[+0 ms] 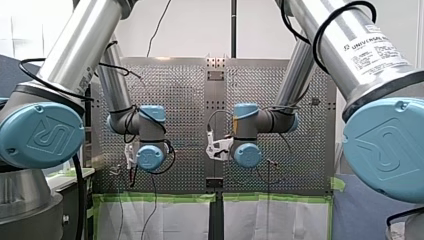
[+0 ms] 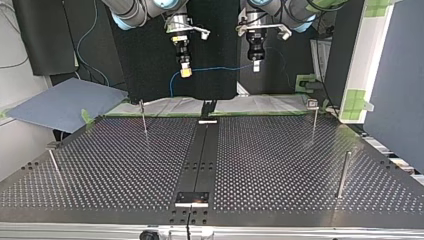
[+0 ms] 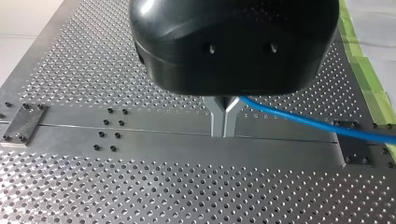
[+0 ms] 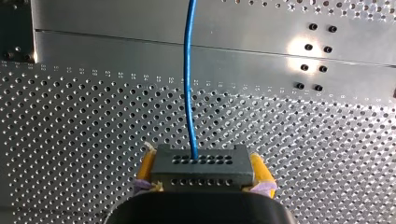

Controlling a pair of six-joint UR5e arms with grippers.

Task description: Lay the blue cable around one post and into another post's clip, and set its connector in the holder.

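Right gripper point(image 4: 203, 164) clamps perforated (plastic, perhaps) connector point(image 4: 219, 173).

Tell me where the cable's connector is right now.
The connector is clamped between my right tool's yellow pads, held above the table. In the top view it hangs left of centre, the blue cable running to my left tool.

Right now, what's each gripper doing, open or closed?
My left gripper: shut on the blue cable.
My right gripper: shut on the connector.
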